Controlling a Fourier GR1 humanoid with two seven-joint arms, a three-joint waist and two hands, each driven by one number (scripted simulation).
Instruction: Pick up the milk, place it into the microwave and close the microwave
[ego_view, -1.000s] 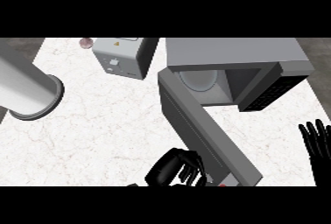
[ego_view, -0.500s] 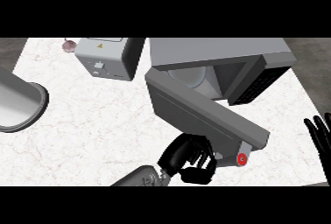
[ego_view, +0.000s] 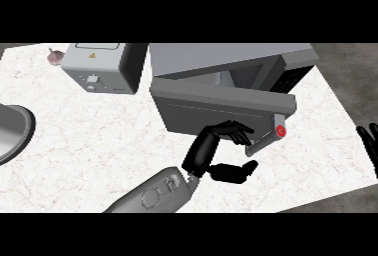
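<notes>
The grey microwave (ego_view: 229, 59) stands at the back of the white counter. Its door (ego_view: 214, 107) is swung most of the way across the opening, leaving a dark gap at the right. A handle with a red button (ego_view: 280, 131) sits at the door's right end. My left hand (ego_view: 204, 152) is open, its fingers (ego_view: 230, 132) against the door's lower front and its thumb spread below. At the view's right edge my right hand (ego_view: 367, 147) rests open, fingers up. No milk shows; the door hides most of the cavity.
A grey box appliance (ego_view: 100, 67) stands left of the microwave, with a small pinkish object (ego_view: 54, 56) beside it. A round grey vessel (ego_view: 11, 132) juts in from the left edge. The counter's edge (ego_view: 347, 125) runs along the right.
The microwave door has swung from wide open toward the opening. My left hand has followed it up and to the right, staying against it. The right hand stays at the edge.
</notes>
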